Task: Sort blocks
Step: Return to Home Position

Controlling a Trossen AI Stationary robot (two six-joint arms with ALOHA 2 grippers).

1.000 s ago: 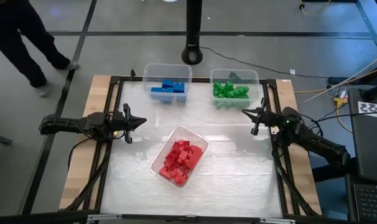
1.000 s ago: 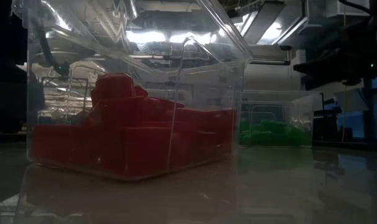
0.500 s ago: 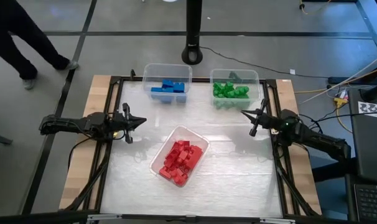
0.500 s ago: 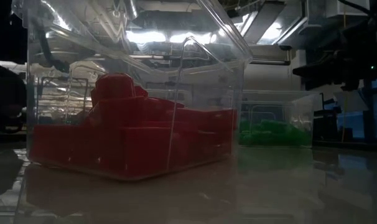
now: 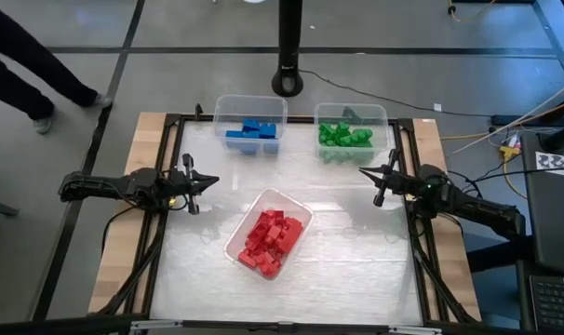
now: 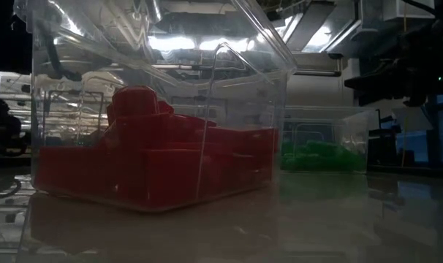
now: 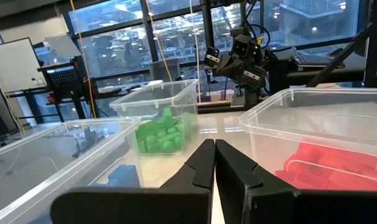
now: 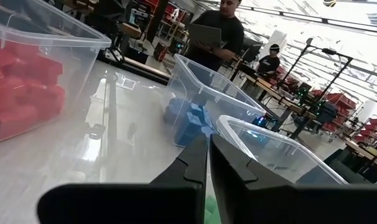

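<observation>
Red blocks fill a clear bin in the table's middle; they also show in the low view as red blocks. Blue blocks lie in a bin at the far left, green blocks in a bin at the far right. My left gripper hovers shut at the table's left side, pointing level toward the right. My right gripper hovers shut at the right side, pointing toward the far left. Neither holds anything.
A black post stands beyond the far edge. A person's legs show on the floor at the far left. Bare white tabletop lies near and right of the red bin. Cables trail at the right.
My right gripper has barely moved, still shut. My left gripper has stayed in place. The person on the floor has walked farther left.
</observation>
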